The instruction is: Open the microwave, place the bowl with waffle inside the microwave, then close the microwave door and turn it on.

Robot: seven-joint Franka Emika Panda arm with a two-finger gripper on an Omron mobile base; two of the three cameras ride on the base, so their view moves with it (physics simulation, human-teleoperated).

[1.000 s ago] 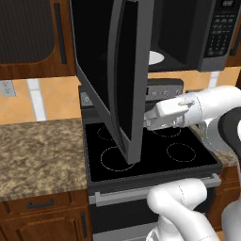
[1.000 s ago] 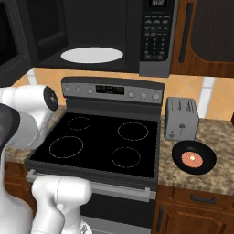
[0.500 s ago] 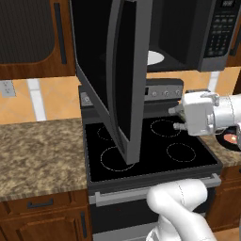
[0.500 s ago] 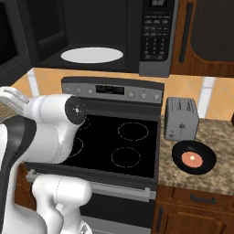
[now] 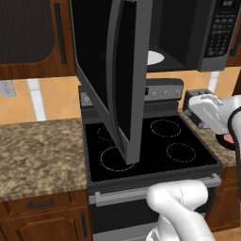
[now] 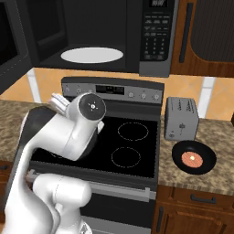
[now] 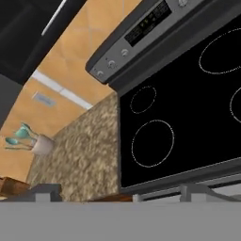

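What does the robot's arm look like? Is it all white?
Mostly white. The arm is made of smooth, rounded, glossy white tubes. One joint ends in a round dark-grey cap with a small white dot in the middle. A dark band runs along a joint, and the base is a fat white cylinder.

microwave (image 6: 114, 34) above stove (image 6: 123, 146), toaster (image 6: 181, 118) right of stove, bowl with waffle (image 6: 193, 157) before toaster

Dark-grey microwave (image 6: 114, 34) with white turntable plate (image 6: 92, 55); black bowl with waffle (image 6: 194, 157), reddish-brown; speckled brown bench (image 5: 40, 150); grey toaster (image 6: 181, 118); seemingly teal utensils (image 7: 19, 136), lower left.
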